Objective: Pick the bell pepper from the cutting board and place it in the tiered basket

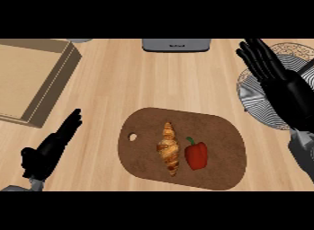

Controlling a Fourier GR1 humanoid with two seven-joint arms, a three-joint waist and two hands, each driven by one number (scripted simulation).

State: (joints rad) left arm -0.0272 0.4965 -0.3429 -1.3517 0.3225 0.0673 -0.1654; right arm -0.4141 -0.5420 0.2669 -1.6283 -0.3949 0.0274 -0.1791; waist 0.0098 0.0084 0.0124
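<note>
1. While the red bell pepper [195, 154] lies on the dark brown cutting board [219, 130], no hand is seen touching it; it is found on the board's right half, stem end pointing up the view.
2. A croissant [169, 148] is laid lengthwise just beside the pepper, to its left, on the same board.
3. The right hand [266, 63] is held above the view's upper right with its fingers straight and spread, nothing grasped; it is seen over the wire tiered basket [255, 101], part of which is hidden by the hand and forearm.
4. The left hand [51, 147] is shown at the lower left, left of the board and apart from it, fingers extended and together, nothing held.
5. A shallow cardboard-coloured box [43, 92] is placed at the upper left of the wooden counter [152, 81], and a grey appliance [176, 45] is cut off by the top edge
</note>
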